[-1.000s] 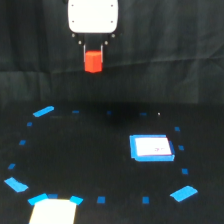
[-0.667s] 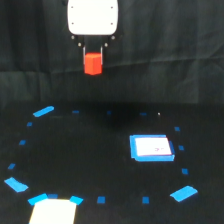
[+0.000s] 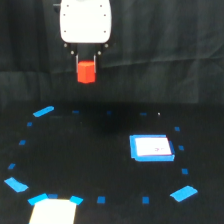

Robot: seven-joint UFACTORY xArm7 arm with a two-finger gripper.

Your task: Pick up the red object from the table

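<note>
Red block held in the air

The gripper [image 3: 86, 64] fingers pinch the red block [image 3: 86, 71] high above the dark surface [image 3: 100, 165], well apart from the white-and-blue square [image 3: 151, 148].

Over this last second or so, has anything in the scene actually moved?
Only the gripper and the red object. The gripper has shifted a little down and to the left, still high above the table, shut on the red object, just as before. It took hold of nothing new and let nothing go. The white-and-blue flat square and the blue tape marks lie where they were.
</note>
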